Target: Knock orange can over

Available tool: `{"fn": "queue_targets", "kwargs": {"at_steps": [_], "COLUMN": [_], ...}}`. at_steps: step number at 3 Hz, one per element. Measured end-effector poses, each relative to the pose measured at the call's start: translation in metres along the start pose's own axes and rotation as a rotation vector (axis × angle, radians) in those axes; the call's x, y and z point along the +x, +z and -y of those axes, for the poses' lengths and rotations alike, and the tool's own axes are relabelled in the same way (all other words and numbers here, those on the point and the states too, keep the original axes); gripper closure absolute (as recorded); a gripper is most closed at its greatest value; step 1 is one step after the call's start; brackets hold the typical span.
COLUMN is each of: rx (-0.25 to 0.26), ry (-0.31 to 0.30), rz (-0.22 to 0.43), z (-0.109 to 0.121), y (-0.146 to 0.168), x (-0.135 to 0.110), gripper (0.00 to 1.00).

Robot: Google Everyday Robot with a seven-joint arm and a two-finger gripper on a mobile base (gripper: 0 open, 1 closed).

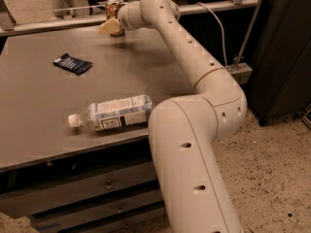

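The orange can [112,8] stands upright at the far edge of the grey table [43,106], its silver rim showing. The gripper [109,27] is at the far end of my white arm, right in front of the can and against its lower half, hiding that part. A clear water bottle [114,113] with a blue-white label lies on its side near the table's front edge.
A dark blue snack packet [72,63] lies on the table's left part. A metal rail [53,23] runs behind the table's far edge. My arm's large elbow [194,130] hangs over the table's right edge. A dark cabinet [284,47] stands at the right.
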State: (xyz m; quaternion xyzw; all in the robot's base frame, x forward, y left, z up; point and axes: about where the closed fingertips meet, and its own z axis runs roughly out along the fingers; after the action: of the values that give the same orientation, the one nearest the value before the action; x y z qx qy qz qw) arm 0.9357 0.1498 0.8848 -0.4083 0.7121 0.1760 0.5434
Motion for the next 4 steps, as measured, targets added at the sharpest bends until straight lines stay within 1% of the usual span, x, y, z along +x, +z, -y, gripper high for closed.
{"fn": "queue_targets", "kwargs": {"at_steps": [2,3,4], "rx": [0.043,0.040,0.005], "ry": [-0.014,-0.022,-0.039], "rz": [0.005,0.007,0.013], "z": [0.016,0.022,0.023], "y": [-0.001,-0.014,-0.049], "x": [0.006,0.009,0.007], "gripper": [0.65,0.88,1.00]}}
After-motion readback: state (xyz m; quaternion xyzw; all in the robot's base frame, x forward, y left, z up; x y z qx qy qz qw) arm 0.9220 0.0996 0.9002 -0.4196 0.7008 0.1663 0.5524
